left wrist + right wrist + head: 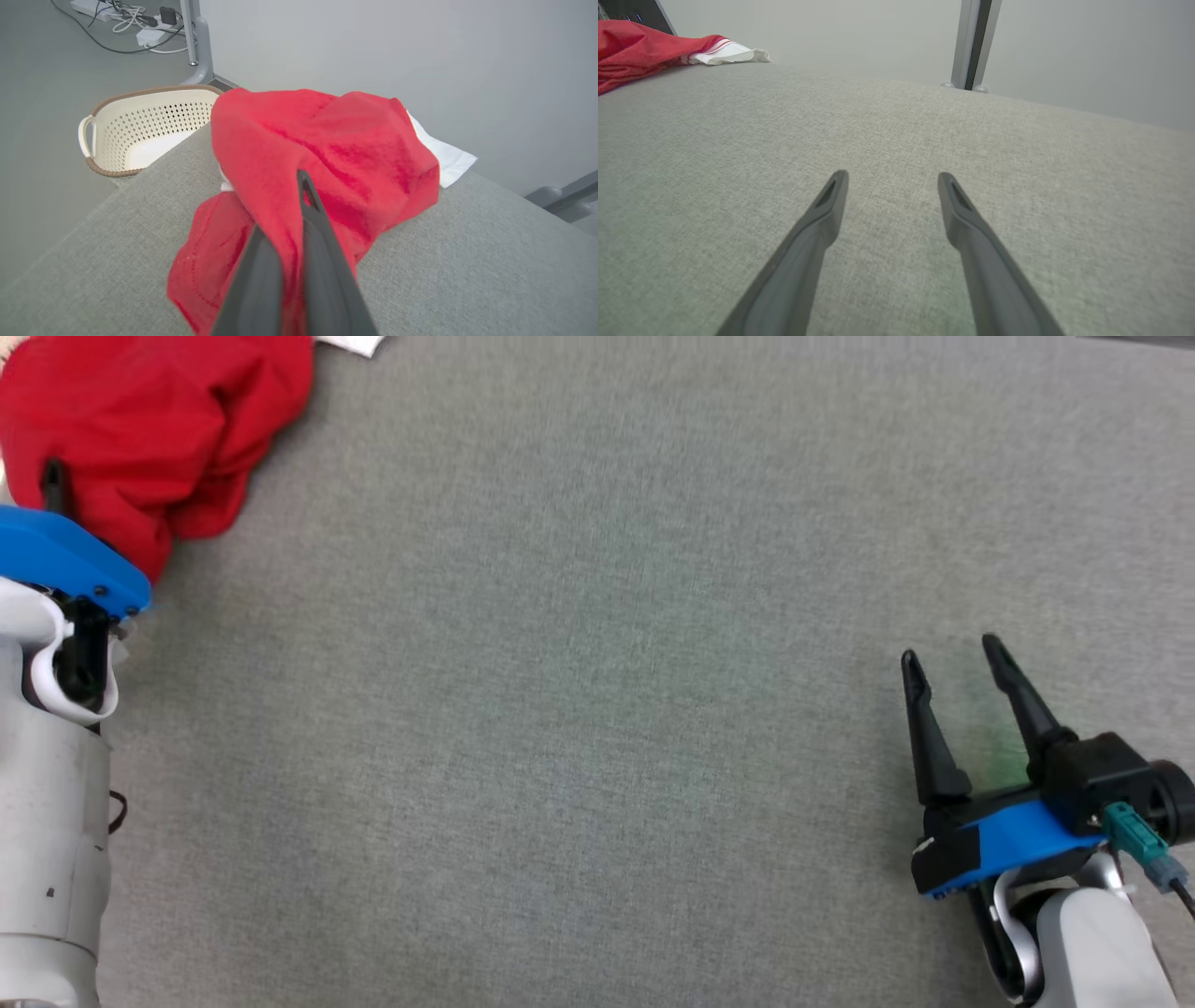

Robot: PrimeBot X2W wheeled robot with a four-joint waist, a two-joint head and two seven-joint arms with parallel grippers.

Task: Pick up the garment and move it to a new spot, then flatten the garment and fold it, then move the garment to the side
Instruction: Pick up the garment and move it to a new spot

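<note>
One garment (149,429) lies at the table's (597,709) far-left corner, pinched in our left claw (289,224); our right claw (952,663) gapes, well apart.

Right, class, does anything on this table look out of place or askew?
The red garment lies crumpled in a heap at the table edge, its own white trim showing, the left gripper shut on a fold. Nothing looks spilled or damaged.
</note>
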